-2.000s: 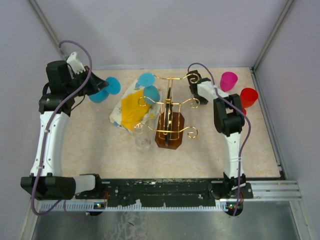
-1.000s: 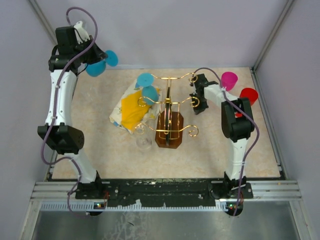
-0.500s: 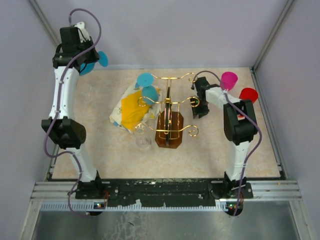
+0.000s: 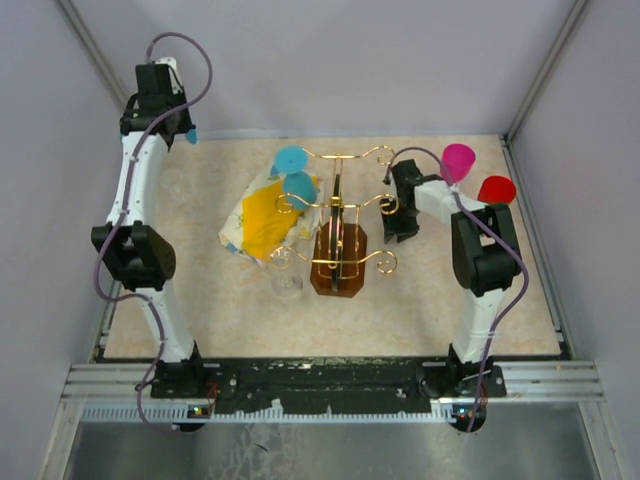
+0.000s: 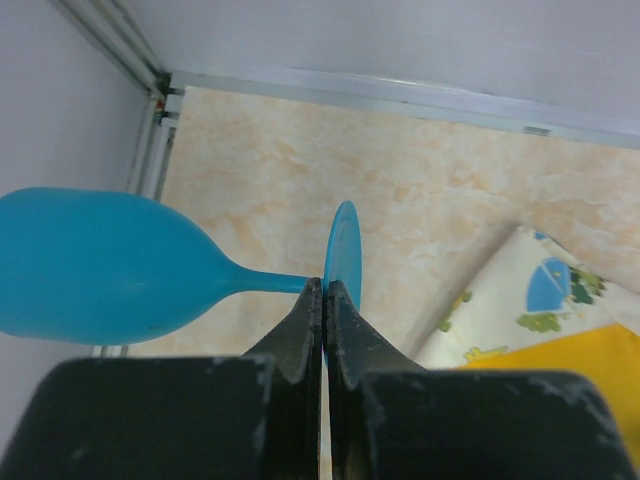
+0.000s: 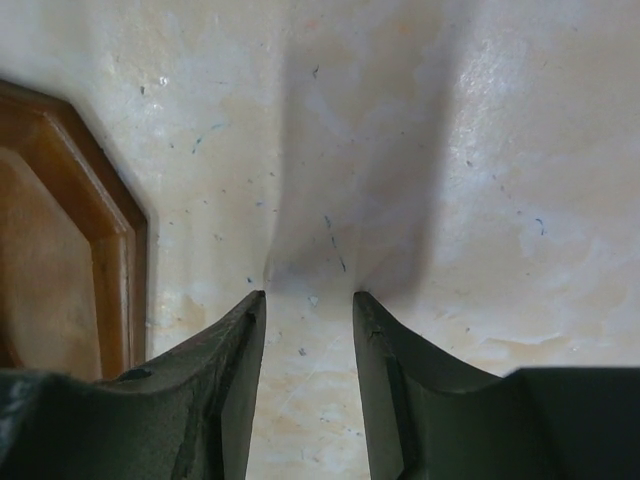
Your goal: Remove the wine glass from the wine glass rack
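The wine glass rack point(image 4: 341, 208) is gold wire on a dark wooden octagonal base point(image 4: 340, 268) mid-table. My left gripper point(image 4: 178, 127) is at the far left back corner, well away from the rack. It is shut on a blue wine glass point(image 5: 95, 265), pinching the edge of the glass's round foot where the stem ends. The glass lies sideways with its bowl to the left; the top view shows only a sliver of it point(image 4: 190, 133). Another blue wine glass point(image 4: 300, 185) hangs on the rack's left side. My right gripper point(image 6: 308, 300) is open and empty, just right of the rack's base point(image 6: 60, 250).
A yellow-and-white cloth point(image 4: 255, 220) lies left of the rack. A clear glass point(image 4: 287, 286) hangs on the rack's front left hook. A pink cup point(image 4: 458, 160) and a red cup point(image 4: 496, 189) stand at the back right. The enclosure walls are close behind my left gripper.
My left arm has swung back into the far left corner with the blue wine glass. My right gripper has moved toward the front beside the rack's right side.
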### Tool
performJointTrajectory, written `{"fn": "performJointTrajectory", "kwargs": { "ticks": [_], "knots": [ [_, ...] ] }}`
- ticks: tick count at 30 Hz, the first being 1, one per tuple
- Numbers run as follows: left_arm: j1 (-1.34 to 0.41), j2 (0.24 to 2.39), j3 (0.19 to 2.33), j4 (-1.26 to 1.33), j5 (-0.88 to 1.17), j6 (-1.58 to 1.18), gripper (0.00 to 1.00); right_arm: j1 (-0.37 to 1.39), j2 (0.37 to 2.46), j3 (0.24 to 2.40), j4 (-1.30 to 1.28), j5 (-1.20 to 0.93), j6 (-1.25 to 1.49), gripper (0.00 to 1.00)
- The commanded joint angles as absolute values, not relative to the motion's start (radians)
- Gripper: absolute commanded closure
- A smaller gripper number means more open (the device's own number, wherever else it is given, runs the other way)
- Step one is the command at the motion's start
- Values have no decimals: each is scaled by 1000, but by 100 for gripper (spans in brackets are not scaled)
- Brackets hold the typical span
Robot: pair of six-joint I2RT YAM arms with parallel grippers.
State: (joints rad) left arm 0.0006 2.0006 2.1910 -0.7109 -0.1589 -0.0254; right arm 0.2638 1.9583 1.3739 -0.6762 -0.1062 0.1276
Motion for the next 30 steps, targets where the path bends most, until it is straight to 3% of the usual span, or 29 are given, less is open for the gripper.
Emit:
{"fn": "performJointTrajectory", "kwargs": {
  "ticks": [1, 8, 9, 10, 11, 30],
  "knots": [
    [-39, 2063, 2208, -655, -304, 53, 100, 257, 1919, 1332, -688, -141, 151, 58],
    [-100, 2152, 2228, -588, -443, 131, 100, 258, 1865, 1293, -677, -152, 167, 55],
    [-104, 2162, 2227, -577, -456, 137, 100, 259, 1863, 1291, -677, -155, 168, 44],
    [-104, 2172, 2225, -567, -465, 141, 100, 262, 1860, 1289, -678, -157, 168, 16],
    [-104, 2182, 2224, -561, -473, 143, 100, 264, 1857, 1287, -679, -152, 171, 3],
    [-184, 2341, 2216, -488, -601, 263, 100, 278, 1779, 1253, -677, -81, 204, 1]
  ]
}}
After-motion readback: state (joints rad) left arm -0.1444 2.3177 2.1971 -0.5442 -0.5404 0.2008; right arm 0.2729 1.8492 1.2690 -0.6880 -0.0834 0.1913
